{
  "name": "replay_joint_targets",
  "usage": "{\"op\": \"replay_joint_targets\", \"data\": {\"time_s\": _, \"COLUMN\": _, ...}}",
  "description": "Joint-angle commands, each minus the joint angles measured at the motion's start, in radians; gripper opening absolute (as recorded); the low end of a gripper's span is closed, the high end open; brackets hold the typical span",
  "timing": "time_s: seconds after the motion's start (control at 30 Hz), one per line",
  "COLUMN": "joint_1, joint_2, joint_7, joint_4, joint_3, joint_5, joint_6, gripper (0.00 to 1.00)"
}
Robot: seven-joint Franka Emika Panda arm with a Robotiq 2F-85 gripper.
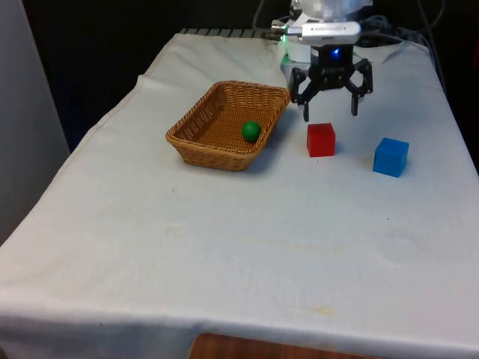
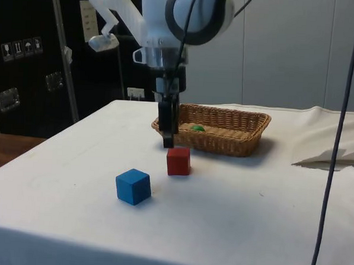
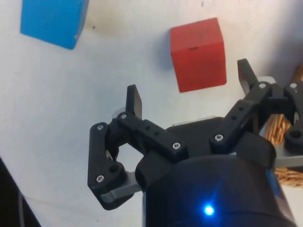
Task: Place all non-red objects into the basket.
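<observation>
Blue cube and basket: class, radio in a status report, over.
Gripper open, empty, above table behind red cube. Green ball in wicker basket. Blue cube on cloth, nothing blocking it.

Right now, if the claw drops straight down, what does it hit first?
Probably bare cloth. The open claw points down just behind the red cube, beside the basket; depth is unclear, so it may graze the cube.

Even, bright overhead light on the cloth [image 1: 224,247]; soft short shadows under the basket [image 1: 224,123], red cube [image 1: 320,140] and blue cube [image 1: 391,156]. Background curtains go near black. No glare. Front view slightly soft. Wrist view: gripper [image 3: 189,94] body close and blurred, cubes sharper, dark area past the cloth's edge at one corner.
</observation>
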Motion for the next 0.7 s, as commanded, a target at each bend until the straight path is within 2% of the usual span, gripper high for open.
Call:
{"op": "replay_joint_targets", "data": {"time_s": 0.0, "joint_1": 0.0, "joint_2": 0.0, "joint_7": 0.0, "joint_4": 0.0, "joint_3": 0.0, "joint_5": 0.0, "joint_6": 0.0, "gripper": 1.0}}
{"op": "replay_joint_targets", "data": {"time_s": 0.03, "joint_1": -0.005, "joint_2": 0.01, "joint_7": -0.013, "joint_4": -0.008, "joint_3": 0.003, "joint_5": 0.011, "joint_6": 0.034, "gripper": 1.0}}
{"op": "replay_joint_targets", "data": {"time_s": 0.13, "joint_1": -0.005, "joint_2": 0.03, "joint_7": -0.017, "joint_4": -0.013, "joint_3": 0.0, "joint_5": 0.012, "joint_6": 0.066, "gripper": 1.0}}
{"op": "replay_joint_targets", "data": {"time_s": 0.23, "joint_1": -0.005, "joint_2": 0.04, "joint_7": -0.018, "joint_4": -0.012, "joint_3": 0.0, "joint_5": 0.013, "joint_6": 0.077, "gripper": 1.0}}
{"op": "replay_joint_targets", "data": {"time_s": 0.27, "joint_1": -0.001, "joint_2": 0.038, "joint_7": -0.007, "joint_4": -0.012, "joint_3": -0.006, "joint_5": 0.0, "joint_6": 0.068, "gripper": 1.0}}
{"op": "replay_joint_targets", "data": {"time_s": 0.3, "joint_1": -0.005, "joint_2": 0.044, "joint_7": -0.018, "joint_4": -0.011, "joint_3": 0.0, "joint_5": 0.013, "joint_6": 0.079, "gripper": 1.0}}
{"op": "replay_joint_targets", "data": {"time_s": 0.53, "joint_1": -0.004, "joint_2": 0.06, "joint_7": -0.017, "joint_4": -0.014, "joint_3": 0.002, "joint_5": 0.015, "joint_6": 0.091, "gripper": 1.0}}
{"op": "replay_joint_targets", "data": {"time_s": 0.57, "joint_1": -0.001, "joint_2": 0.052, "joint_7": -0.007, "joint_4": -0.011, "joint_3": -0.006, "joint_5": 0.0, "joint_6": 0.071, "gripper": 1.0}}
{"op": "replay_joint_targets", "data": {"time_s": 0.67, "joint_1": -0.005, "joint_2": 0.069, "joint_7": -0.018, "joint_4": -0.017, "joint_3": 0.003, "joint_5": 0.016, "joint_6": 0.103, "gripper": 1.0}}
